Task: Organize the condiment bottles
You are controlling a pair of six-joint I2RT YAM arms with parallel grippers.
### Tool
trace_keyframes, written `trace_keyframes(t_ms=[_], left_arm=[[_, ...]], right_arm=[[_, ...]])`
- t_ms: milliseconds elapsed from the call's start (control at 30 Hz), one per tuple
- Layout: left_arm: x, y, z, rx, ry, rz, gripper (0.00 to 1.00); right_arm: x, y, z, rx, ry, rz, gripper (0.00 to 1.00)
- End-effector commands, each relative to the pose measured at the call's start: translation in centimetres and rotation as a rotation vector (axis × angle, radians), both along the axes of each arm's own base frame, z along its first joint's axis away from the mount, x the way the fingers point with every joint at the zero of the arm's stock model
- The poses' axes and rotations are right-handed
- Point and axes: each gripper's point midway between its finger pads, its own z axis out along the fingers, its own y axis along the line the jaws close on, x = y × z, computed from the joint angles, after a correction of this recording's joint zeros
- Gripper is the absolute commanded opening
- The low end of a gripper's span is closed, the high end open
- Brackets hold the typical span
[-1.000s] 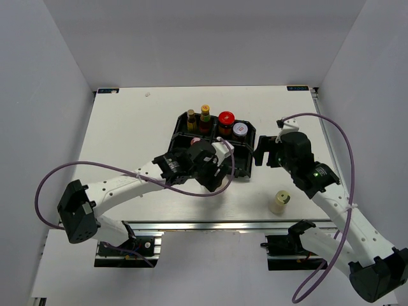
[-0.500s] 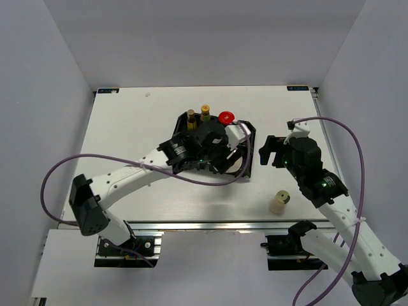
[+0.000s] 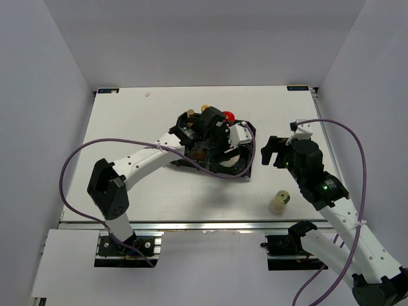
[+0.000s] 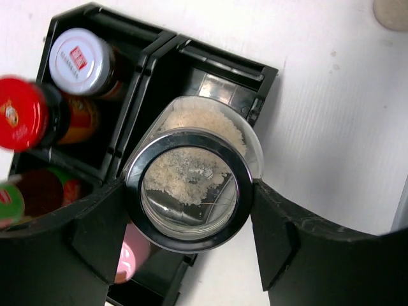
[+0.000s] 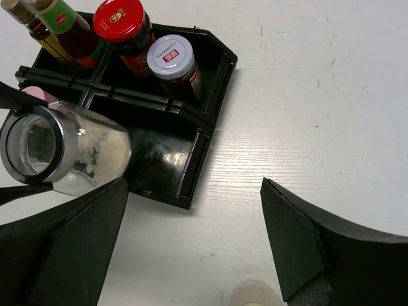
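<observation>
Jar (image 4: 191,175) clamped in left gripper (image 4: 188,229) above tray (image 5: 159,156), right gripper (image 5: 191,245) spread apart near cream bottle (image 3: 278,202)

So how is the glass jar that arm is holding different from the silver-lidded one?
The glass jar is gripped by the left end effector, tilted over the tray; the silver-lidded jar stands upright inside it. The glass jar shows pale grains, the silver-lidded jar dark contents. Both are short and round.

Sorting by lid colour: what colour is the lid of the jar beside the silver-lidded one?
That lid is red; the right wrist view shows it best.
</observation>
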Motion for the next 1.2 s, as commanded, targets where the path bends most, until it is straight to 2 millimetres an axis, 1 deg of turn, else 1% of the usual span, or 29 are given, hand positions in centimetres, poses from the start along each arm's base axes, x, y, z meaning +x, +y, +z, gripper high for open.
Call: trace_keyframes(t_ms=[0,33,67,167,267,367,500,600,633,667,733,800,867,1167], left_arm=[[-0.6,-2.1,3.2,-0.049,-0.08,-0.185,0.0],[-0.4,-2.2,3.2,-0.047,-0.074,-0.184,0.0],[-0.2,-2.4,3.7,-0.051,-0.077,-0.186,0.0],[-0.6,-2.3,3.5,-0.031,-0.07,-0.231,0.0],[0.2,-2.1,3.1,-0.018,-0.069,-0.231,0.0],[0.6,-1.8,2.5,-0.016,-0.026,-0.246,0.0],[1.7,-1.9,0.8,0.016,-0.015,-0.232,0.0],[2.2,-2.2,0.4,0.005,-0.008,-0.222,0.0],[2.5,-2.3,0.4,-0.002,-0.007,-0.209,0.0],[3.4,-2.7,0.9,-0.035,-0.021,-0.159,0.0],[4.4,-2.8,1.1,-0.049,-0.021,-0.116,0.0],[3.8,-2.8,0.9,-0.044,0.005,-0.154,0.0],[3.5,-2.8,0.7,-0.042,0.01,-0.175,0.0],[3.7,-2.8,-2.1,0.007,0.058,-0.168,0.0]], right_arm=[[0.7,-0.1,1.4,0.026,-0.056,-0.025,0.89],[0.7,-0.1,1.3,0.024,-0.055,-0.024,0.89],[0.7,-0.1,1.3,0.025,-0.054,-0.022,0.89],[0.9,0.0,1.2,0.018,-0.051,-0.02,0.89],[0.9,0.0,1.2,0.014,-0.051,-0.02,0.89],[1.0,-0.2,1.1,0.011,-0.05,-0.034,0.89],[1.1,-0.2,1.1,0.012,-0.054,-0.035,0.89],[1.2,-0.5,0.8,0.0,-0.046,-0.047,0.89],[1.2,-0.5,0.9,0.001,-0.049,-0.049,0.89],[1.2,-0.5,0.9,-0.001,-0.049,-0.05,0.89],[1.3,-0.5,0.9,0.0,-0.051,-0.051,0.89],[1.3,-0.6,1.0,-0.003,-0.053,-0.055,0.89],[1.4,-0.7,1.0,-0.003,-0.055,-0.059,0.89],[1.4,-0.8,0.9,-0.01,-0.051,-0.067,0.89]])
